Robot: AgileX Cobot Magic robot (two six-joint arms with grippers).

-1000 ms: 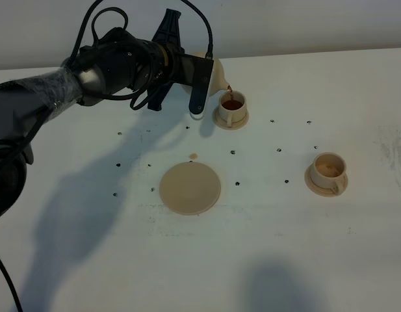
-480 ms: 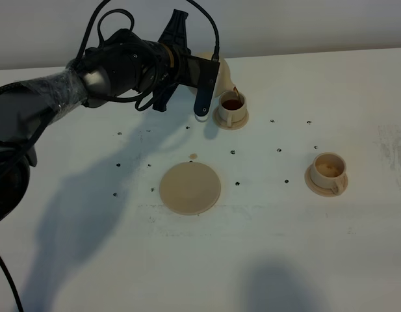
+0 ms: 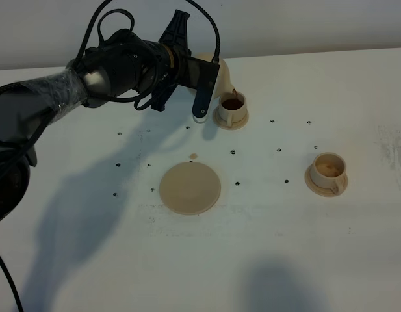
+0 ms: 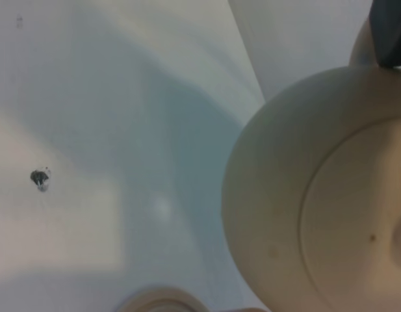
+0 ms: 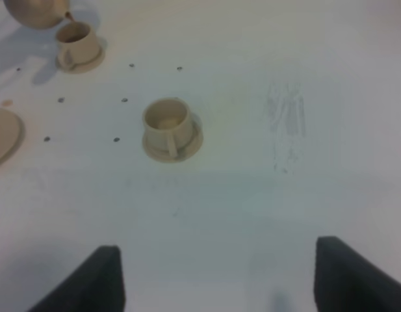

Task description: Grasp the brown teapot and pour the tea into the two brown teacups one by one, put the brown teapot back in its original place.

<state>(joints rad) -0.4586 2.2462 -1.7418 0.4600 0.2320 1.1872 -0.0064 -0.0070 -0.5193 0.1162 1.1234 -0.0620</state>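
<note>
White table (image 3: 317,260): brown teapot (image 3: 221,75) tilted near far edge, spout over teacup (image 3: 232,106).

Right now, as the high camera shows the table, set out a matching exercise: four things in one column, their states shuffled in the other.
1. teapot
2. back cup
3. right cup
4. flat disc

A. nothing on it
B. tipped, spout over a cup
C. dark tea inside
D. pale inside, no dark tea

Pairs: 1-B, 2-C, 3-D, 4-A
</note>
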